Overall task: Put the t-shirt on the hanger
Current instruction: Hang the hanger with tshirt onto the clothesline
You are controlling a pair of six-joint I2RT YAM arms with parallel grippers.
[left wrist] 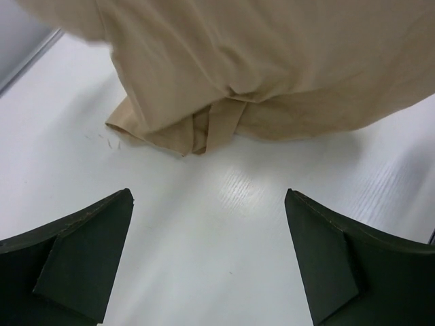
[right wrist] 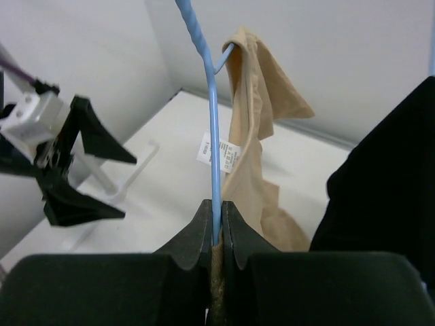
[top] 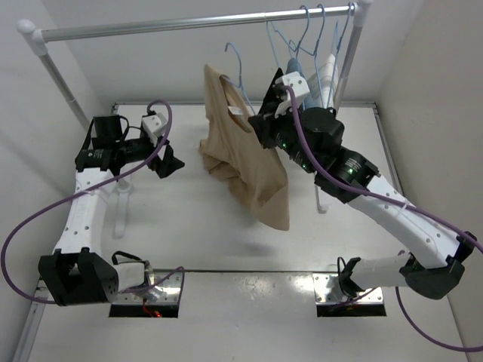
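Bare table [left wrist: 224, 204] lies before the left jaws; t-shirt [left wrist: 272, 68] blocks beyond.

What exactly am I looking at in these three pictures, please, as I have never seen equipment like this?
These are two robot arms bolted to a white table. One picture looks down from above; the other two come from cameras on each wrist. The right gripper is shut on a thin blue hanger, holding it up in the air. A tan t-shirt hangs from one end of that hanger, its lower part loose above the table. The left gripper is open and empty, facing the shirt's hem. Behind, a rail carries more hangers with other clothes.
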